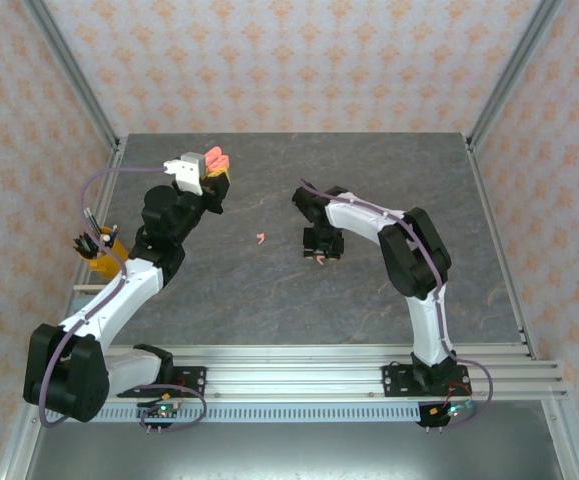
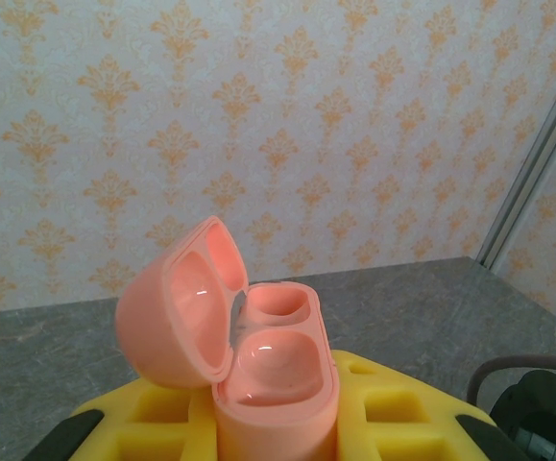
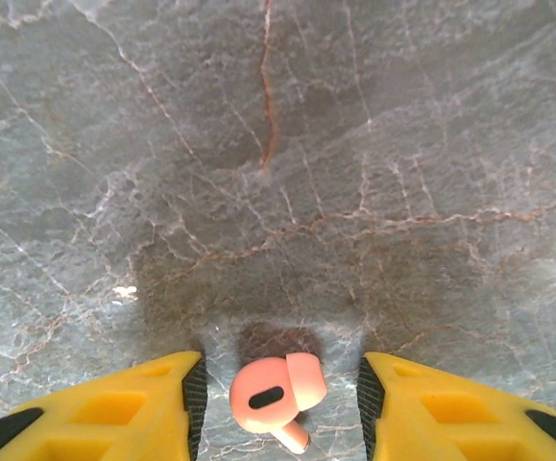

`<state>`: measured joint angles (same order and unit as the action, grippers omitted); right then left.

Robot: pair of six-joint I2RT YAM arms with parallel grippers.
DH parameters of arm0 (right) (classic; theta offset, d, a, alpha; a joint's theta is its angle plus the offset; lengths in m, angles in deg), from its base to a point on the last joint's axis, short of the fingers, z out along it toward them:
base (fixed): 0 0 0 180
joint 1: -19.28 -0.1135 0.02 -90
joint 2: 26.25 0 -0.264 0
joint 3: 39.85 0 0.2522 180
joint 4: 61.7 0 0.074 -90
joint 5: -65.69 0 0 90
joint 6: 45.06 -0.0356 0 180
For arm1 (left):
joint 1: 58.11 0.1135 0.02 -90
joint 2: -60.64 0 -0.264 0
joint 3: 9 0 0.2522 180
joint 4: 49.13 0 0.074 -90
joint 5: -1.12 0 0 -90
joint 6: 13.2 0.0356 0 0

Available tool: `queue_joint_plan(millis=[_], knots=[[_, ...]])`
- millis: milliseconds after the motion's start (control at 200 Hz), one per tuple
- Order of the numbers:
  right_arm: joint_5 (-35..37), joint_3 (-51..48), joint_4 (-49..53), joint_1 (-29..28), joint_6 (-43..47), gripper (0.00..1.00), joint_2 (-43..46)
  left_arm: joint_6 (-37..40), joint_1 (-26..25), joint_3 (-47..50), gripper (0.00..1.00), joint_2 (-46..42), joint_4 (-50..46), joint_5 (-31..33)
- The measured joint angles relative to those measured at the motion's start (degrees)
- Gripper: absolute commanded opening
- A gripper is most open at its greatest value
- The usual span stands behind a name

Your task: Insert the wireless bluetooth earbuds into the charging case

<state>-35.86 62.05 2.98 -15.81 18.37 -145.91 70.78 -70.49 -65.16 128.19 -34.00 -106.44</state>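
Now: right tool open over a pink earbud, left tool holding the open case

Down on the table, the right tool [image 3: 279, 405] stands with its jaws apart. Its two yellow fingers [image 3: 114, 408] sit at 9 and 3 o'clock of a salmon-pink earbud [image 3: 270, 394]. A strip of bare stone shows on each side of the earbud, so neither finger touches it. The earbud lies flat on the table, its rounded head towards 12 o'clock and its short stem pointing to about 5 o'clock. A dark oval mark faces up.

In the top view, this tool points down near the middle of the grey, veined table [image 1: 389, 180]. A second pink earbud [image 1: 259, 238] lies loose on the stone at 9 o'clock of it, well apart, between the two arms.

The left tool [image 2: 276, 432] is closed on the salmon-pink charging case [image 2: 279, 384]. The case stands upright between the yellow fingers, which press its lower body from 9 and 3 o'clock. Its lid [image 2: 167, 317] is swung open and leans off to about 10 o'clock of the body. The lid's glossy hollow and the body's two moulded wells face the left wrist camera.

From above, this tool and the case are held up off the table towards the far left, at about 10 o'clock of the table's middle. They are well apart from both earbuds. Behind the case rises the wall [image 2: 278, 125], papered in an orange pattern on pale ground.
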Motion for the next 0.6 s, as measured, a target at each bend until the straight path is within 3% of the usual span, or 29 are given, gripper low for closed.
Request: queue_joint_plan(millis=[596], knots=[[0.00, 1.51, 0.87, 0.00, -0.44, 0.33, -1.07, -0.02, 0.00, 0.00, 0.00, 0.35, 0.02, 0.00]])
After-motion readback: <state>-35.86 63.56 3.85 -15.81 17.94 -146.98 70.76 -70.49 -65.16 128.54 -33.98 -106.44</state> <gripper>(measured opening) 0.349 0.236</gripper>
